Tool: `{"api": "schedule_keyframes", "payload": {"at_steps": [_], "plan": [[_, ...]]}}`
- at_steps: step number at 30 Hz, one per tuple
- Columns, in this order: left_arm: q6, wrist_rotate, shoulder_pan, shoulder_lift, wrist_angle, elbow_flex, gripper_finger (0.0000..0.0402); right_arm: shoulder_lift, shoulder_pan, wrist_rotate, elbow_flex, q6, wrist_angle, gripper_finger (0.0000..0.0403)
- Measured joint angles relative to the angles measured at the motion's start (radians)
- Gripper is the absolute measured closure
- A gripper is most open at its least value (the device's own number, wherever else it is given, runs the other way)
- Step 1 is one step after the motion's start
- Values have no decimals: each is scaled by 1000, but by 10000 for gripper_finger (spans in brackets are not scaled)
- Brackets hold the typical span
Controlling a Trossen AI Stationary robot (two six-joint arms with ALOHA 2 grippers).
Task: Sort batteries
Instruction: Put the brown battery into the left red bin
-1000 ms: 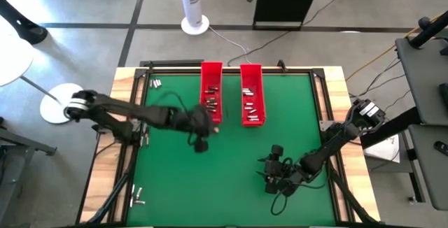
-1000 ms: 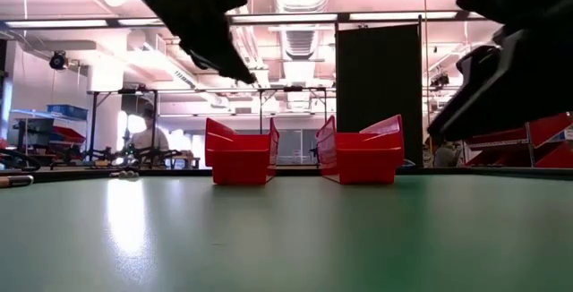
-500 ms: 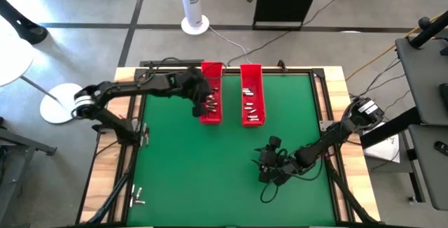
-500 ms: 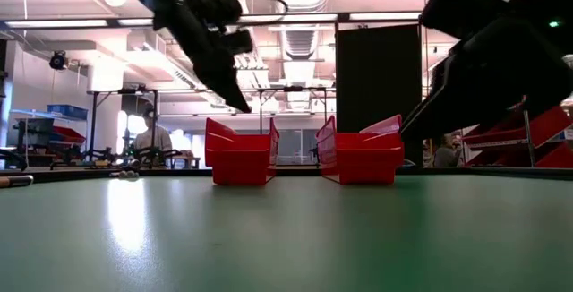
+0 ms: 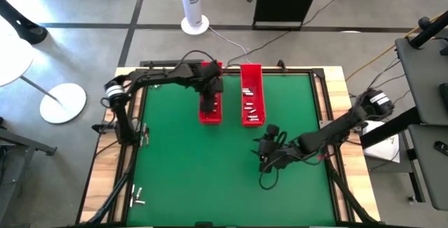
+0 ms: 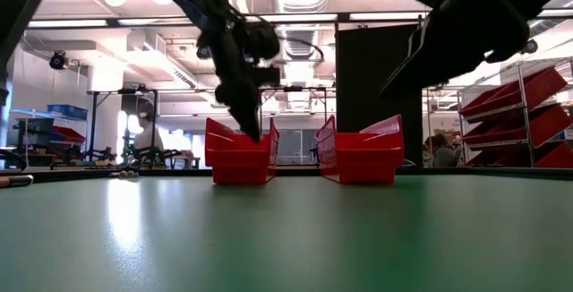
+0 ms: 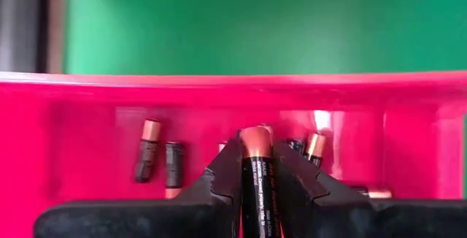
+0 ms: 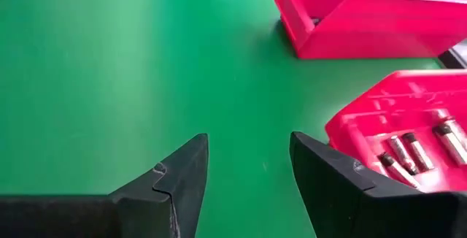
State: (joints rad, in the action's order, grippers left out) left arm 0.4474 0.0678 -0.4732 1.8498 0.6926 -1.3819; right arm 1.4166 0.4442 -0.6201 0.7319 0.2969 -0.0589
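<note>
Currently the left tool point(image 7: 254, 183) hangs over the left red tray point(image 5: 211, 92), its fingers closed on a single battery point(image 7: 256, 176) that stands lengthwise between them with its copper cap pointing forward. Below it, inside that tray, several loose batteries point(image 7: 160, 160) lie scattered on the floor of the bin. The likely trouble here is in the release: if the fingers part while the tool is high or near the tray's wall, the battery could bounce off the others or the rim and roll out onto the green counter point(image 5: 196, 172). A tilted drop might also leave it propped on its neighbours.

Further right stands the right red tray point(image 5: 252, 102), holding its own batteries point(image 8: 412, 150). The right tool point(image 8: 244, 169) hovers over bare counter just in front of that tray, fingers spread wide and holding nothing. Its risk looks smaller; a careless swing toward the trays could knock a corner and shift one. A few stray batteries point(image 5: 138, 198) lie at the counter's near-left edge, well apart from both tools.
</note>
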Motion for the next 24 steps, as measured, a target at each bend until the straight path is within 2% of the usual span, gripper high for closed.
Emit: {"api": "schedule_keyframes", "payload": {"at_steps": [10, 14, 16, 24], "plan": [[23, -13, -14, 113, 59, -63, 366, -47, 0, 0, -1, -23, -51, 216], [25, -97, -12, 140, 64, -65, 366, -47, 0, 0, -1, -48, -50, 220], [25, -102, -13, 156, 75, -64, 366, -48, 0, 0, -1, -58, -48, 219], [27, -103, -13, 159, 47, -64, 353, -49, 0, 0, -1, -71, -39, 211]]}}
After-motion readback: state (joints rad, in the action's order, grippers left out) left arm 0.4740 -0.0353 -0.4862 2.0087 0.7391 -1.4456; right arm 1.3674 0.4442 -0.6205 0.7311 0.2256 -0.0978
